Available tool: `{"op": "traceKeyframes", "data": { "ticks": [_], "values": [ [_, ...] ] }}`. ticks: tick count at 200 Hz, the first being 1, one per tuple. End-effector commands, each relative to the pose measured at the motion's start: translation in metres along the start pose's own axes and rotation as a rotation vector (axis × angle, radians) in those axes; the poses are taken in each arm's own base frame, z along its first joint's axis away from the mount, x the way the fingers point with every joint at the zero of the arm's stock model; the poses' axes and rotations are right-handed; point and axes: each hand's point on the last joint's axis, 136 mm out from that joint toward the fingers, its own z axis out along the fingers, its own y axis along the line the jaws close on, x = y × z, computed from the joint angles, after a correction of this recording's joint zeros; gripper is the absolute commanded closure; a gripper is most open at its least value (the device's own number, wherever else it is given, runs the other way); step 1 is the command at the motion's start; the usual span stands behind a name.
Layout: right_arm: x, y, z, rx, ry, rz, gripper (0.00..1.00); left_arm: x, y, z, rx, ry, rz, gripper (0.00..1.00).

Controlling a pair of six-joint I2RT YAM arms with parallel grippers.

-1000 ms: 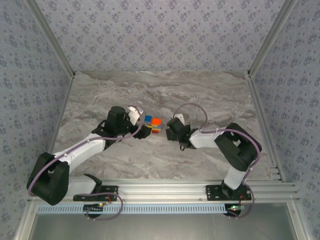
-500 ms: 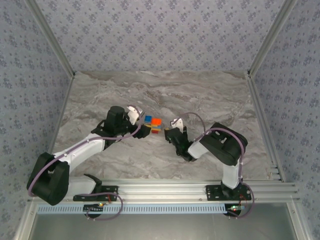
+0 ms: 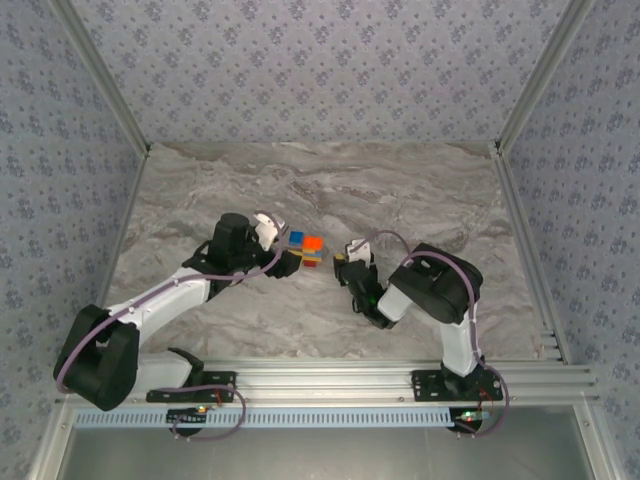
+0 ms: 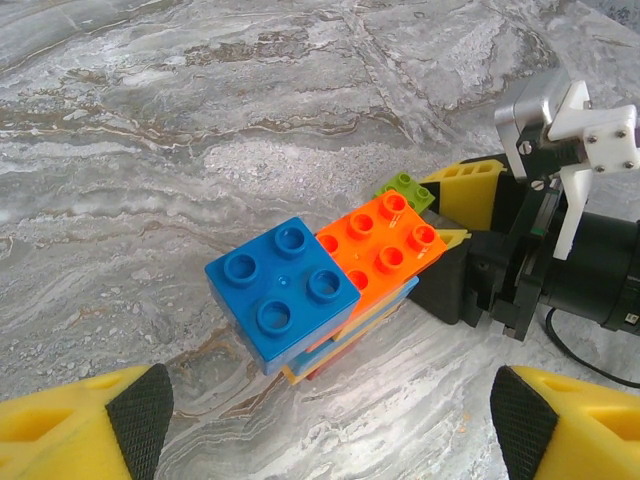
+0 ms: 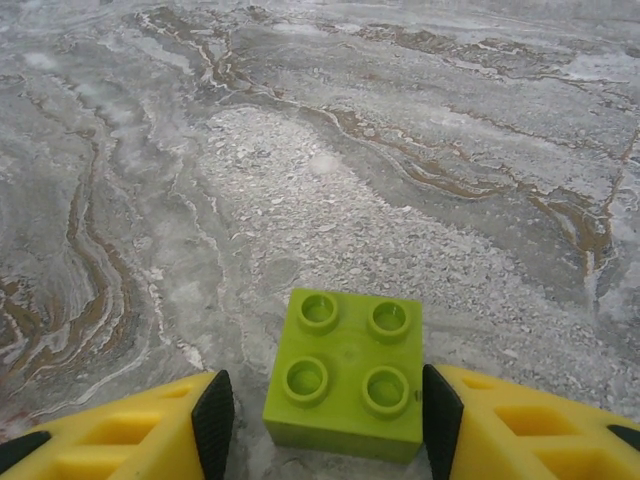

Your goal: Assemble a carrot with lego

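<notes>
Near the middle of the top view, on the counter [image 3: 400,190], the carrot [image 4: 283,290] is seen as a small stack with blue and orange bricks on top. The left tool [image 4: 330,412] is held wide apart beside it. A green lego [image 5: 347,372] is framed closely by the right tool [image 5: 327,420]; whether it is clamped cannot be told.

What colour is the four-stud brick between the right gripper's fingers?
Lime green. The small square plastic brick shows best in the right wrist view.
</notes>
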Motion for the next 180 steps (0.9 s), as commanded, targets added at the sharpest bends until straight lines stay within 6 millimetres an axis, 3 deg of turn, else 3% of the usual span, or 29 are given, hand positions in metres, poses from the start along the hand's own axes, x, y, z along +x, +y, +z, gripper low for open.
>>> {"op": "traceKeyframes", "data": {
  "ticks": [1,26,63,97,127,180],
  "values": [
    [0.064,-0.030,0.002,0.051,0.199,-0.083,0.46,-0.011,0.003,-0.002,-0.011,-0.037,0.014,0.15],
    [0.065,-0.032,0.004,0.057,0.195,-0.092,0.48,-0.011,0.003,0.000,-0.009,-0.033,0.012,0.15],
    [0.064,-0.030,0.005,0.053,0.197,-0.104,0.73,-0.010,0.003,0.000,-0.006,-0.026,0.012,0.15],
    [0.056,-0.023,0.001,0.041,0.206,-0.150,0.76,-0.011,0.003,-0.002,-0.012,-0.030,0.018,0.15],
    [0.041,-0.018,-0.017,0.012,0.216,-0.170,0.79,-0.014,0.004,-0.004,-0.019,-0.037,0.023,0.15],
    [0.001,-0.007,-0.071,-0.112,0.217,-0.167,0.83,-0.014,0.003,-0.003,-0.013,-0.035,0.027,0.15]
  ]
}}
